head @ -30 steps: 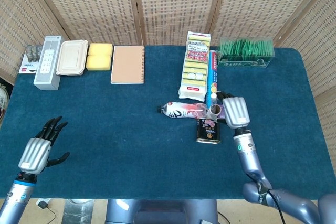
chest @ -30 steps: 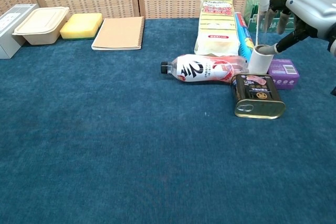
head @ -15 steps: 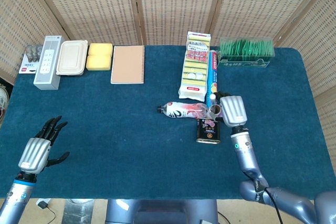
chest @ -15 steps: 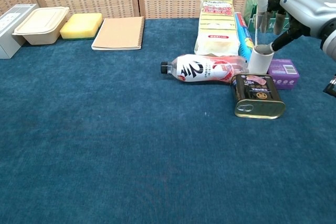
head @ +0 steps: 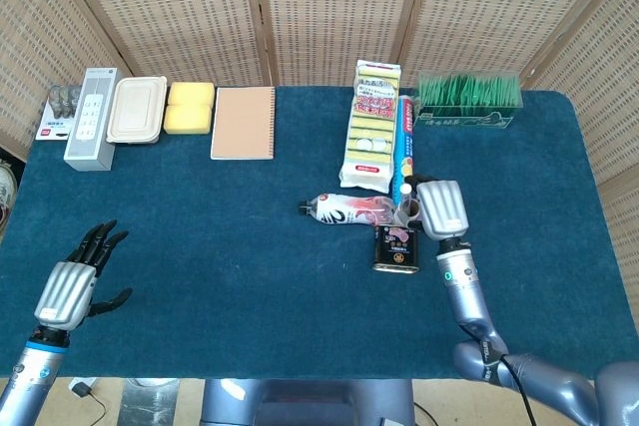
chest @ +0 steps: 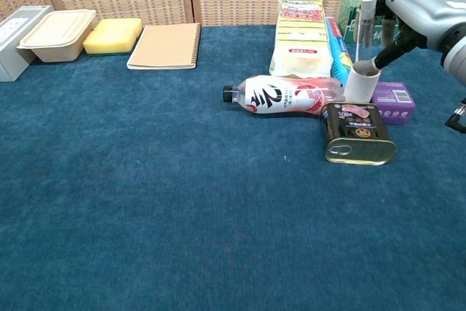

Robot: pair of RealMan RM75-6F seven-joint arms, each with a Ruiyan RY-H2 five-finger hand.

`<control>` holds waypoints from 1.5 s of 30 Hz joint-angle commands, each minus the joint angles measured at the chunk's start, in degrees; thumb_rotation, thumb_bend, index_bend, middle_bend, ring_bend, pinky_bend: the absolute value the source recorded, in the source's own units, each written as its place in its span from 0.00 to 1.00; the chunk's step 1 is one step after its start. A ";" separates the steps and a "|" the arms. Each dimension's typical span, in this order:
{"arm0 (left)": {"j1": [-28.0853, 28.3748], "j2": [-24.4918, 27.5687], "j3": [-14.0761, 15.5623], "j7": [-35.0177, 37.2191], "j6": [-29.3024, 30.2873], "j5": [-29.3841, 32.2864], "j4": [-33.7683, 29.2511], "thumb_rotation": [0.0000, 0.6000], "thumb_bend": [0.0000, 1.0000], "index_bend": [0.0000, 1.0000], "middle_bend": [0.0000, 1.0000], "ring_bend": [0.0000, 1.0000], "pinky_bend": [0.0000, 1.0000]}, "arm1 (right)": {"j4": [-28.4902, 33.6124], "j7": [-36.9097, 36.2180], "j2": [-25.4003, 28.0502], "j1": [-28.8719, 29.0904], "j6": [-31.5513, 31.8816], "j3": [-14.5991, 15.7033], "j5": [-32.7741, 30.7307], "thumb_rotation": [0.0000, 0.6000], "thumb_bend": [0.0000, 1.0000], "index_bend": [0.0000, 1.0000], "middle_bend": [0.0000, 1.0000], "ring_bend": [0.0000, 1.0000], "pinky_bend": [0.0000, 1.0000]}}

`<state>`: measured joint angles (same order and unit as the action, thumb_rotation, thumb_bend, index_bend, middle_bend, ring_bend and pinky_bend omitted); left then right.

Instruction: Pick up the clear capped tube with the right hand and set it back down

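Note:
The clear tube [chest: 363,34] with a white cap stands nearly upright in a white cylindrical holder [chest: 360,84] at the right of the table; from the head view only its cap [head: 407,187] shows. My right hand [chest: 420,6] hovers just right of the tube's top, its fingers [chest: 389,27] close beside the cap and its thumb pointing down to the holder's rim. I cannot tell whether they touch the tube. In the head view the right hand [head: 442,209] shows from its back. My left hand [head: 75,286] hangs at the near left edge, fingers spread, holding nothing.
A lying bottle [chest: 284,96], a tin can [chest: 357,132] and a purple box [chest: 395,101] crowd the holder. Behind are a sponge pack [chest: 300,34], a blue tube [chest: 337,41] and a green box [head: 469,95]. A notebook [chest: 166,46], yellow sponge [chest: 113,36] and lidded container [chest: 57,34] line the back left.
My right hand has edged a little left and back, closer to the tube's top. The tube's cap has shifted slightly. The left hand has not moved.

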<state>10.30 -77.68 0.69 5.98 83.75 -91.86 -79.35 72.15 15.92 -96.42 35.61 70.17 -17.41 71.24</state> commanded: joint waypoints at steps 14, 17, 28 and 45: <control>0.03 0.08 -0.06 0.19 -0.01 0.10 0.00 1.00 0.20 0.10 0.04 0.03 0.31 | -0.29 1.42 -0.79 0.58 0.00 0.18 -0.59 1.00 0.26 0.57 0.68 0.72 0.76; 0.03 0.08 -0.08 0.18 -0.02 0.13 0.02 1.00 0.20 0.10 0.04 0.03 0.31 | -0.53 1.61 -0.96 0.65 0.02 0.27 -0.62 1.00 0.26 0.57 0.69 0.74 0.76; 0.03 0.13 -0.15 0.29 -0.03 0.24 -0.01 1.00 0.20 0.10 0.04 0.03 0.31 | -0.87 2.60 -1.59 1.04 0.74 0.19 -0.44 1.00 0.28 0.60 0.72 0.77 0.78; -0.08 0.31 -0.18 0.52 0.32 0.13 -0.10 1.00 0.20 0.10 0.04 0.03 0.31 | -0.41 4.15 -1.97 1.63 1.04 0.31 -0.16 1.00 0.31 0.64 0.78 0.85 0.89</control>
<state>10.23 -77.37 0.51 6.51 84.07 -91.74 -79.45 71.74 20.06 -98.39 37.23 71.22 -17.11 71.09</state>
